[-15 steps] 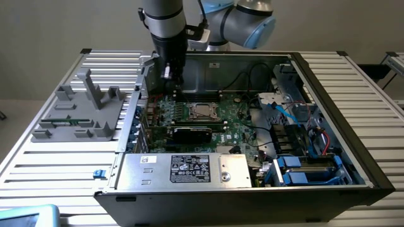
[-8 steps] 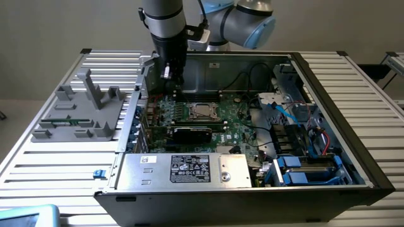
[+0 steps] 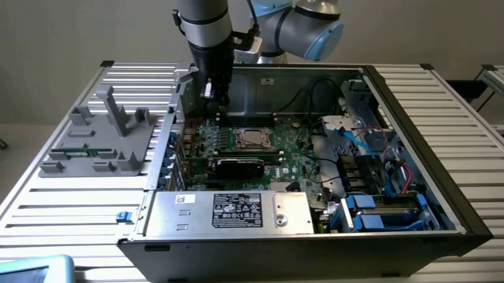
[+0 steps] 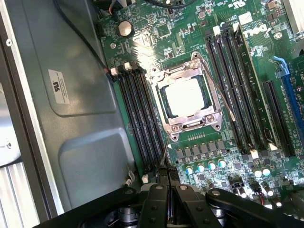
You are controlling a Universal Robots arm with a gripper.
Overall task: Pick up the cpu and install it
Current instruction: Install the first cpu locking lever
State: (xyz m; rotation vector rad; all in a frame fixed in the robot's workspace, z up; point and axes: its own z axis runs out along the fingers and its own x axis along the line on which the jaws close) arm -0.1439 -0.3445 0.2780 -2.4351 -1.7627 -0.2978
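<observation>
My end effector (image 4: 168,190) is pressed together on nothing, as the cpu (image 4: 185,97) seemingly sits in its socket (image 4: 176,72) (exterior view's centre).

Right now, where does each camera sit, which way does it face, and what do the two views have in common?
Exterior view: off the arm, above the open computer case, looking down into it; the arm and its hand show over the motherboard.
Wrist view: on the wrist, looking down past the shut, empty hand at the cpu lying in its socket.
Shared: the hand, the cpu, its socket and the motherboard around them.
</observation>
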